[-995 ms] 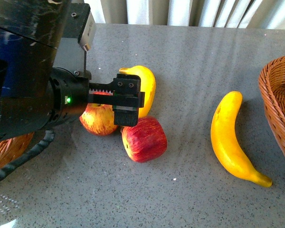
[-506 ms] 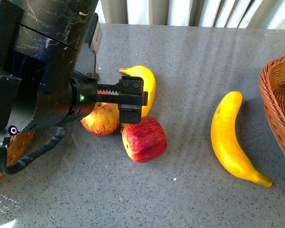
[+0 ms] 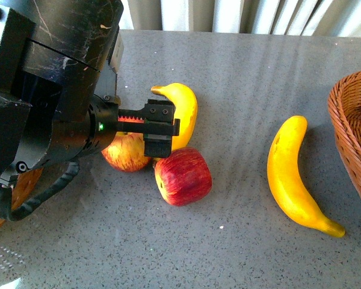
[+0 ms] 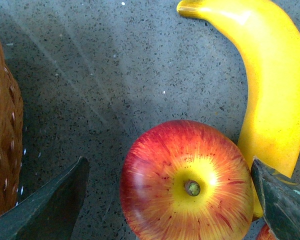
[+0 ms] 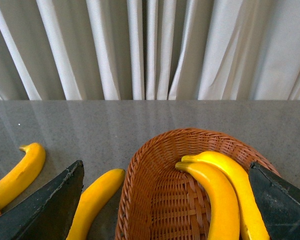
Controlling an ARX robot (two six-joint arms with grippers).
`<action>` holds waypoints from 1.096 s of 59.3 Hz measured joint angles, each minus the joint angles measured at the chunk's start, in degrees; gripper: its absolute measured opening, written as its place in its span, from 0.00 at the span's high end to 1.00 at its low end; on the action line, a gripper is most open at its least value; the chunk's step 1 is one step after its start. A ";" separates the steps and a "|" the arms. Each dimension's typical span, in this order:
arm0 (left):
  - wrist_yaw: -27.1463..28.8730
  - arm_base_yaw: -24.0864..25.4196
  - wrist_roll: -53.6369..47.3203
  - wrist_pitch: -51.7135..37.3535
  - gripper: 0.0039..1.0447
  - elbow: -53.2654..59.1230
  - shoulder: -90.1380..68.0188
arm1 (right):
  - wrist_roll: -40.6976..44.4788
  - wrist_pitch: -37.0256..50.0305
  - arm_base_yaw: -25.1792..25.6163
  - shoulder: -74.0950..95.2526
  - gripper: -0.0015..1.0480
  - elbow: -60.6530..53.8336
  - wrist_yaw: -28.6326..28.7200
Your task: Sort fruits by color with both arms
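Observation:
My left gripper [image 3: 160, 129] hangs open over the red-yellow streaked apple [image 3: 125, 154]. In the left wrist view that apple [image 4: 187, 185] lies between the two fingers [image 4: 50, 205], stem up, with neither finger touching it. A darker red apple [image 3: 183, 176] rests against it, and a yellow banana [image 3: 182, 109] lies just behind both. Another banana [image 3: 298, 177] lies alone to the right. My right gripper [image 5: 165, 200] is open above a wicker basket [image 5: 140, 170] holding two bananas [image 5: 212, 200]; it is out of the front view.
The banana basket [image 3: 348, 129] stands at the table's right edge. A second wicker basket [image 3: 0, 211] shows at the left, mostly hidden by my left arm, with its wall [image 4: 2, 150] close beside the left finger. White curtains hang behind the table.
The left arm's body has swung further into view and the gripper has shifted slightly over the streaked apple. No fruit has moved.

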State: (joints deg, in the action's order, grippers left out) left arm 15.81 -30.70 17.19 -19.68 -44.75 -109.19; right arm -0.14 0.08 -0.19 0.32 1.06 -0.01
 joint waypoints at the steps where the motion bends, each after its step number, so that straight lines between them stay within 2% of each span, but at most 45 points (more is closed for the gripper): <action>1: 0.02 0.00 -0.02 0.00 0.09 0.00 -0.09 | 0.00 0.00 0.00 0.00 0.09 0.00 0.00; 42: 0.72 0.09 -1.16 0.00 0.09 0.00 -2.62 | 0.00 0.00 0.00 0.00 0.09 0.00 0.00; 49: 1.18 0.04 -1.68 0.00 0.28 0.00 -2.62 | 0.00 0.00 0.00 0.00 0.09 0.00 0.00; 65: 1.73 -0.20 -2.27 0.11 0.30 0.00 -2.54 | 0.00 0.00 0.00 0.00 0.09 0.00 0.00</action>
State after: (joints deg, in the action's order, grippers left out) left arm 17.54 -30.89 14.92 -19.57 -44.75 -111.72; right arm -0.14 0.08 -0.19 0.32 1.06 -0.01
